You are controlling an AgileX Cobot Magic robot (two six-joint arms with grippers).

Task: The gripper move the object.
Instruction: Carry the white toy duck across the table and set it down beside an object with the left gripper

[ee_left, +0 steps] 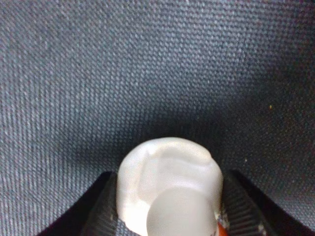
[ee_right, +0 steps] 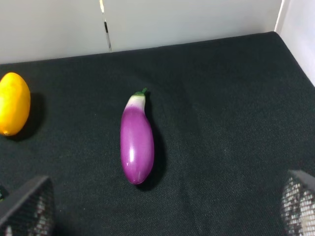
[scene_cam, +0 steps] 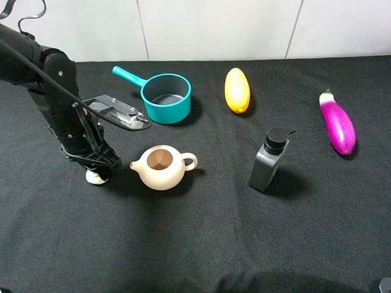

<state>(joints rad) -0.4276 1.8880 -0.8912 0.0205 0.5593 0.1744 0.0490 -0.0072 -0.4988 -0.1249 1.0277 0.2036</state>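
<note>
the left tool [scene_cam: 96,170] hides most of the object [scene_cam: 96,179], and the left wrist view crops its lower part.

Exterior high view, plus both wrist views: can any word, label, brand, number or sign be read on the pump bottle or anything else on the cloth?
No readable text in any view.
On the black pump bottle: plain, no label shows.
On the teal saucepan, teapot, yellow fruit and eggplant: no markings.
On the cream-white lump seen close by the left wrist: no print.
</note>
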